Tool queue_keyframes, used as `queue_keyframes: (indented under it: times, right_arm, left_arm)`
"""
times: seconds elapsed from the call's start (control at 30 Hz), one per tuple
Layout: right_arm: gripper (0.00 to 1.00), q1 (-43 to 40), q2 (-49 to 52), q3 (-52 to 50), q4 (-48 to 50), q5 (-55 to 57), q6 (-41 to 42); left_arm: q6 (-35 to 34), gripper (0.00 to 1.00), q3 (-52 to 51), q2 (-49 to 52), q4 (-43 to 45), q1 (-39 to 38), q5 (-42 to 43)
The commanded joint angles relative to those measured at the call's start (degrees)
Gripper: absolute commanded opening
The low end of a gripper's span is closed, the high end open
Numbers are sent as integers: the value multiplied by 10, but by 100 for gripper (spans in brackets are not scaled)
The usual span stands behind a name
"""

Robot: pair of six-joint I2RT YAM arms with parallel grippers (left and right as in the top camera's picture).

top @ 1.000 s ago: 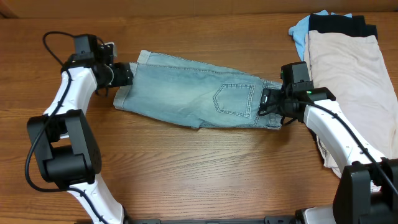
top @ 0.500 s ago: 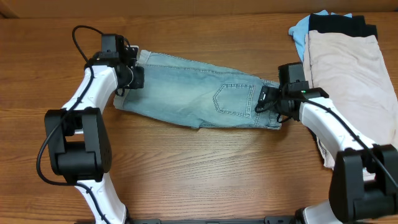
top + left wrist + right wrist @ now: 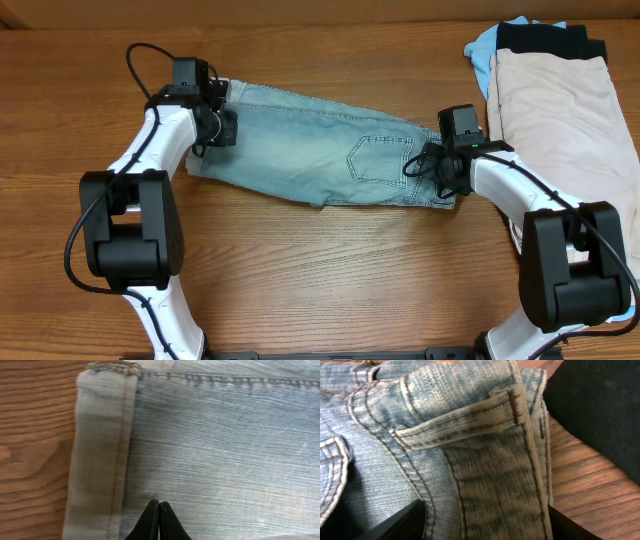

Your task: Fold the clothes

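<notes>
The clothes at hand are light-wash denim shorts (image 3: 310, 150), lying flat across the table's middle with a stitched back pocket (image 3: 378, 160) facing up. My left gripper (image 3: 225, 128) rests on the left leg just inside the cuffed hem (image 3: 100, 450). Its jaws (image 3: 159, 503) are shut tip to tip on top of the denim, and no fabric shows between them. At the shorts' right end my right gripper (image 3: 428, 165) is open. Its fingers (image 3: 400, 525) stand on either side of the waistband (image 3: 495, 475), below a belt loop (image 3: 455, 422).
A pile of other garments lies at the back right: a beige one (image 3: 560, 110) on top, a black one (image 3: 550, 40) and a sky-blue one (image 3: 482, 50) beneath. The black cloth (image 3: 600, 405) lies close to the waistband. Bare wooden table (image 3: 350, 270) runs along the front.
My left arm has moved right from the table onto the shorts' hem and its gripper has shut. My right gripper has lowered onto the waistband and its jaws have narrowed.
</notes>
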Motion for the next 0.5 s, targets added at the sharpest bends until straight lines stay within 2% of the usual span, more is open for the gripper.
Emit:
queue_keyframes:
  times: [0.0,0.13,0.23,0.33,0.47]
  right_arm:
    - [70,-3,20,-10,3,43,22]
    - [57,-3,27,-37,35,33,22]
    - [32,-3,27,-64,64,-8,22]
    - [17,-3,27,-65,70,-27,19]
    - [6,-3,27,-56,71,-67,-7]
  left_arm:
    - [-9,4,2,6,0,-13,-4]
    - [-19,4,2,6,-4,-15,-5]
    - [-31,4,2,6,-10,-15,-5]
    - [-39,4,2,6,-15,-15,-3]
    - [-78,4,3,5,-34,-15,-3]
